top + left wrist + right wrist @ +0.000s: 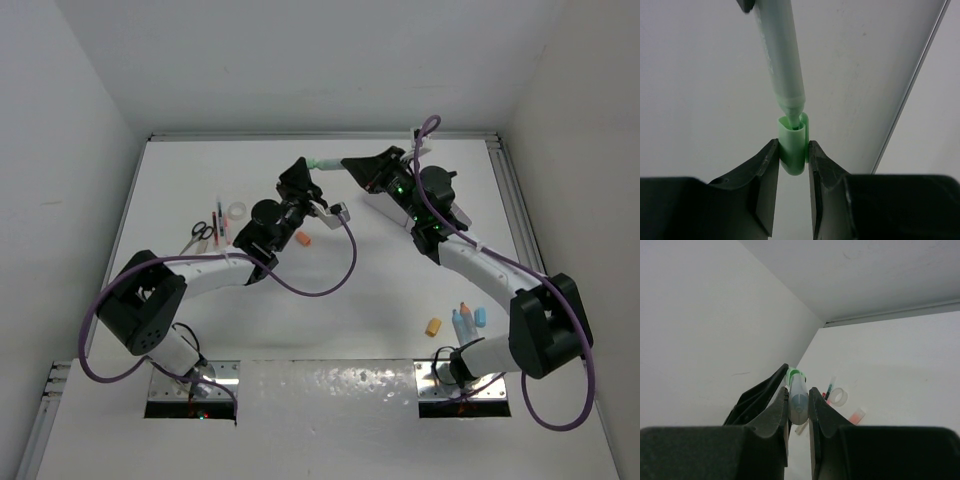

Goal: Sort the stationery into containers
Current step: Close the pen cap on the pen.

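A pale green highlighter [328, 163] hangs in the air at the back middle, held between both grippers. My left gripper [311, 170] is shut on its bright green cap [792, 150]; in the left wrist view the gripper [792, 145] pinches the cap's sides. The barrel [780, 55] meets the cap's mouth with its nib. My right gripper [348, 165] is shut on the barrel's rear end [799, 407], between its fingertips [798, 392]. The white organiser is mostly hidden under the right arm; only a pale edge [373, 204] shows.
At the left lie black-handled scissors [203, 232], thin red pens [220, 222] and a tape ring [237, 209]. A small orange block [303, 240] lies mid-table. An orange eraser [433, 326] and blue-capped bottles [467, 318] lie near the right base. White walls enclose the table.
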Motion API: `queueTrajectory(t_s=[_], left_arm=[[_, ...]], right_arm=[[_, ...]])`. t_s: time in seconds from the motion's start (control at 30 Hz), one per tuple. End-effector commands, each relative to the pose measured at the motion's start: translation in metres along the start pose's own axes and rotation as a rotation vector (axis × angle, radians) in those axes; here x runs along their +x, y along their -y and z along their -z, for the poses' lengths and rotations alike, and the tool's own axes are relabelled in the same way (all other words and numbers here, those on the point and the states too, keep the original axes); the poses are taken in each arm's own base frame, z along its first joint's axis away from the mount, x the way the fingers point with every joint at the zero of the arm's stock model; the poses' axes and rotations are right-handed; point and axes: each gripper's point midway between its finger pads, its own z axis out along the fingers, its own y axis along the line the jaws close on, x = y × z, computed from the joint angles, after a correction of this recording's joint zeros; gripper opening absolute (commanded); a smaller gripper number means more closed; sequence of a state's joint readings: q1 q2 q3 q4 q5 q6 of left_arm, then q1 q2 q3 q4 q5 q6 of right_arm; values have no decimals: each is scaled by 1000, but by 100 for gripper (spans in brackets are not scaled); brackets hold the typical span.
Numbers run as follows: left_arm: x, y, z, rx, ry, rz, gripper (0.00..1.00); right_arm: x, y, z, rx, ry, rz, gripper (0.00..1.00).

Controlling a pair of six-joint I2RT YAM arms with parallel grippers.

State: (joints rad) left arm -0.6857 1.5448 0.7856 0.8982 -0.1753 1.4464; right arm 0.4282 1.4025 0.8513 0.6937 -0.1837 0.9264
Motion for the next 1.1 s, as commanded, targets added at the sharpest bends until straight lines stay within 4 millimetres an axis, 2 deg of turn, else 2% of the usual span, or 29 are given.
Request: queueTrajectory(t_s=[0.0,0.17,0.27,0.37,0.6,0.73,0.83,0.93,0.97,1.03,1.07], left_arm=[[-26,-32,-7,-94,117,77,0],[-36,-15,-4,5,193,142,0],[-39,-15,-3,15,213,170,0],[-39,-22,-5,-13,211,198,0],[-53,-43,-15,-65,277,266,0],[-55,-37,-20,-25,288,257,0],[-56,-28,-22,21,294,268,0],[-55,-17,-26,49,299,185,0],[-54,-19,-27,25,302,76,0],[-48,-14,-34,-8,285,-21,0],[-46,-23,-38,-53,275,-71,0]], right_arm=[[-15,-26,-7,-88,42,24,0],[-26,-32,-9,-98,64,55,0],[-32,-33,-8,-101,72,75,0],[-30,-32,-8,-99,71,62,0],[4,-14,-14,-56,-11,29,0],[27,2,-17,3,-70,35,0],[32,13,-24,51,-74,-39,0],[30,10,-36,71,-60,-211,0],[36,4,-40,54,-74,-288,0],[40,-3,-43,35,-77,-320,0],[45,-5,-42,34,-88,-308,0]])
